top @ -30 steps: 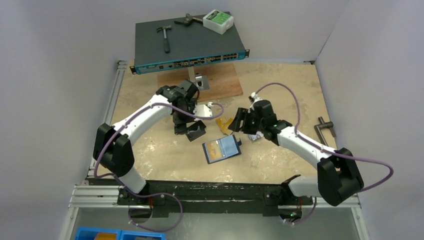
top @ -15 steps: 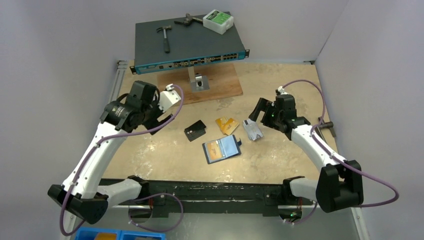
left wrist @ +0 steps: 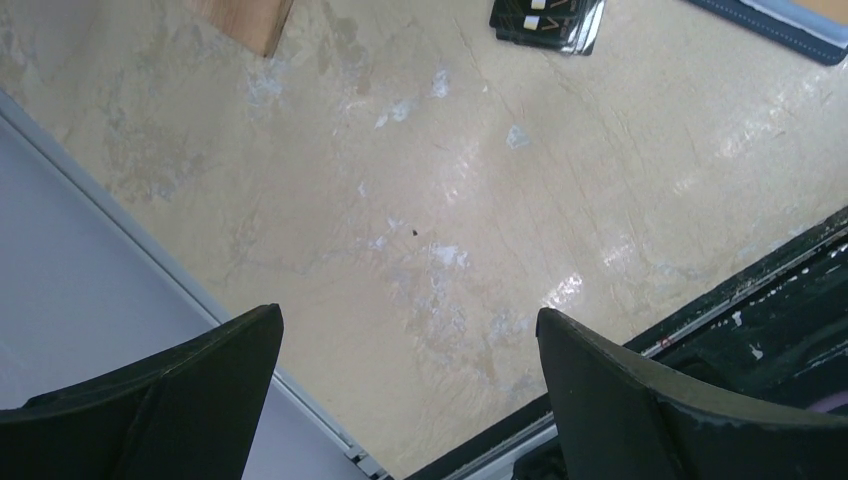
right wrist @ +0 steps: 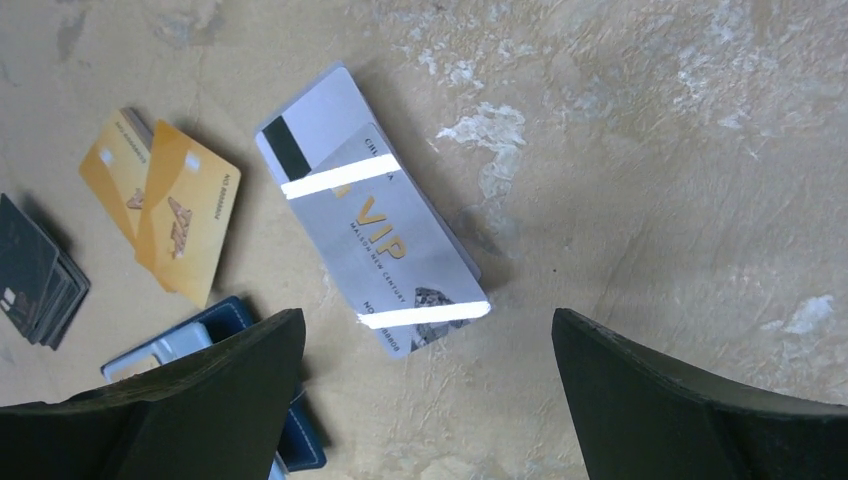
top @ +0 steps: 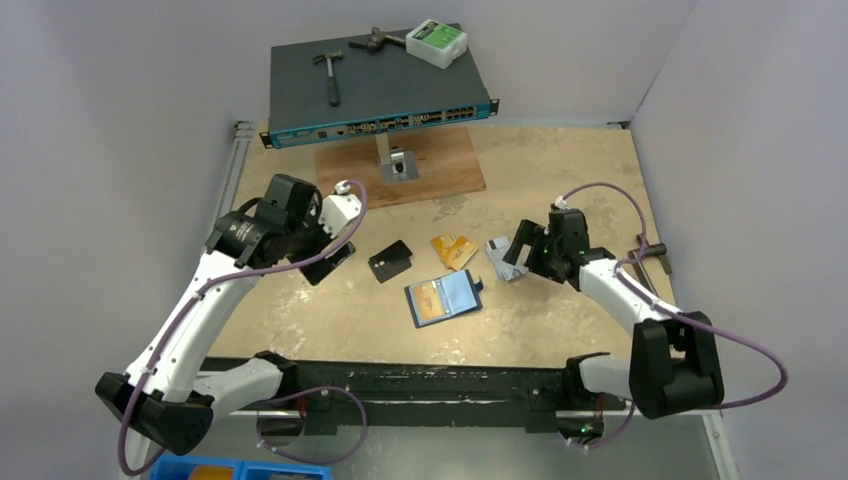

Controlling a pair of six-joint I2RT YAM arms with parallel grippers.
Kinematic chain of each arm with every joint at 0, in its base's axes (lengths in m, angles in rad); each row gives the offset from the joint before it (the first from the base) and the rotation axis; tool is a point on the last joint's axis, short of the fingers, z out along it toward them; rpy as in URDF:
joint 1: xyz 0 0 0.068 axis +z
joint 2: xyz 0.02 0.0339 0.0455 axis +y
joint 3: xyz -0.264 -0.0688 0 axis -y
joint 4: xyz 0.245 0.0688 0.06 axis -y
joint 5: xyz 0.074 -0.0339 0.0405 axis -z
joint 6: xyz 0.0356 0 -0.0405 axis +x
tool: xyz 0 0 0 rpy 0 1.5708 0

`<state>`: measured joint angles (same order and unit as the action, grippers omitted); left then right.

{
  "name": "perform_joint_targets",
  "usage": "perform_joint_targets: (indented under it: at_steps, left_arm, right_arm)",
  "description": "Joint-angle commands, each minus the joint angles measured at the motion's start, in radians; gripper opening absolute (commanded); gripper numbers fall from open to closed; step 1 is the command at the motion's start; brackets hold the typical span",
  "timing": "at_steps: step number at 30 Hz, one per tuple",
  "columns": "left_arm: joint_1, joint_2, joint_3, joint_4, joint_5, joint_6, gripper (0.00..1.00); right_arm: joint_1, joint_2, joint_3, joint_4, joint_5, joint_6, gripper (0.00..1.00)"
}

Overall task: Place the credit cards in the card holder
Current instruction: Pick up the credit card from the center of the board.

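Note:
The card holder [top: 445, 297] lies open near the table's middle, showing an orange card on its left half. Behind it lie the credit cards: a black stack [top: 390, 262], orange-gold cards [top: 453, 250] and silver-grey cards [top: 503, 258]. My left gripper [top: 330, 262] hovers open just left of the black stack [left wrist: 547, 14], with bare table between its fingers [left wrist: 200, 390]. My right gripper [top: 518, 250] is open directly above the silver-grey VIP cards [right wrist: 375, 225]. The right wrist view also shows the orange-gold cards [right wrist: 170, 205], the black stack [right wrist: 35, 275] and the holder [right wrist: 225, 325].
A network switch [top: 375, 85] at the back carries a hammer [top: 328, 72] and a white-green box [top: 436, 42]. In front of it is a wooden board [top: 440, 165] with a metal bracket [top: 395, 160]. A metal clamp [top: 650, 255] lies at the right edge.
Both arms left the cards in the middle and swung outward. The left gripper has risen away from the black stack and the right has since come back over the silver cards, jaws wider.

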<state>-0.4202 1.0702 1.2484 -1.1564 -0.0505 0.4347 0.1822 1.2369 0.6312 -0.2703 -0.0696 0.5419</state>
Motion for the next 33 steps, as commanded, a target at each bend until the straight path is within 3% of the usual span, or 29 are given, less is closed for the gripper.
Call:
perform_joint_targets:
  at_steps: [1, 8, 14, 21, 33]
  left_arm:
    - [-0.023, 0.053, 0.004, 0.123, 0.046, -0.025, 1.0]
    - [-0.04, 0.061, -0.044, 0.162, 0.046, 0.006, 1.0]
    - [-0.042, 0.075, -0.043, 0.196, 0.089, 0.006, 1.0]
    - [-0.044, 0.094, -0.066, 0.231, 0.098, -0.02, 0.99]
    - [-0.047, 0.092, -0.075, 0.226, 0.127, 0.007, 0.91]
  right_arm:
    - [-0.001, 0.071, 0.013, 0.072, -0.021, 0.013, 0.93]
    - [-0.001, 0.206, 0.044, 0.128, -0.001, 0.026, 0.87]
    - [0.0, 0.267, 0.09, 0.126, 0.001, 0.041, 0.76]
    - [-0.001, 0.249, 0.076, 0.09, 0.016, 0.021, 0.62]
    - [0.0, 0.138, -0.097, 0.095, -0.009, 0.136, 0.47]
